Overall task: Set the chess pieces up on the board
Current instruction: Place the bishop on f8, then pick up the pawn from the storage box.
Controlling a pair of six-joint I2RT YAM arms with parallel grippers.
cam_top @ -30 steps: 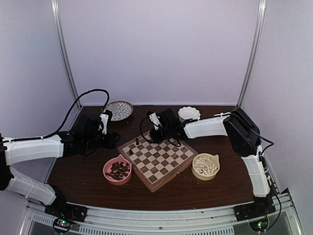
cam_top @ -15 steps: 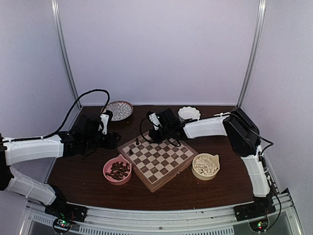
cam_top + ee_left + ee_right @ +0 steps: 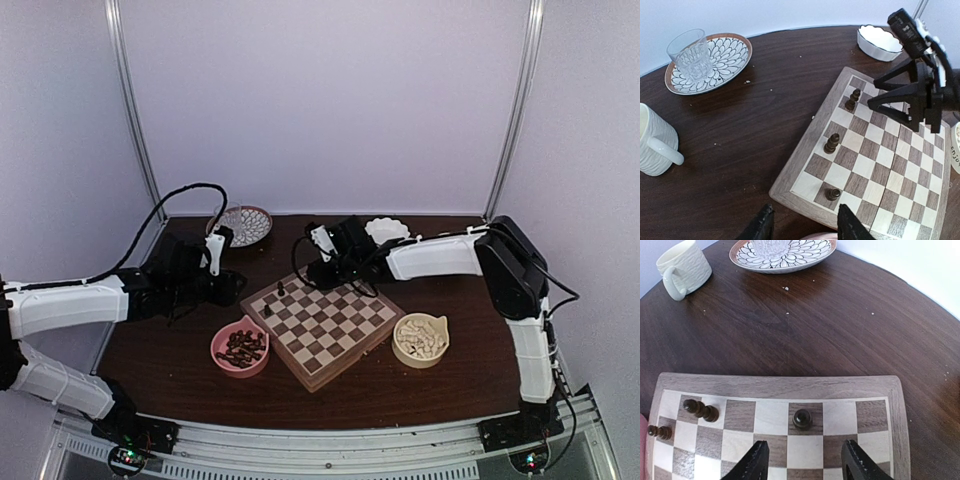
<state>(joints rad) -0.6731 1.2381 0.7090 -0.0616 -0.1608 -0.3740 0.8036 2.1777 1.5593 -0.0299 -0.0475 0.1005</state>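
Most dark chess pieces (image 3: pixel 240 346) lie in the pink bowl (image 3: pixel 215 352) beside the board (image 3: pixel 330 330), close to the half-open, empty left end effector (image 3: pixel 807 225); the right end effector (image 3: pixel 805 460), also parted and empty, hovers farther off over one standing dark piece (image 3: pixel 802 418).

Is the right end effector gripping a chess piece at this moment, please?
No, the right end effector is open and empty, and the nearest dark chess piece stands free on the board just ahead of it.

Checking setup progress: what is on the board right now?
Three dark chess pieces stand near one edge of the board; the right gripper above hides a few squares.
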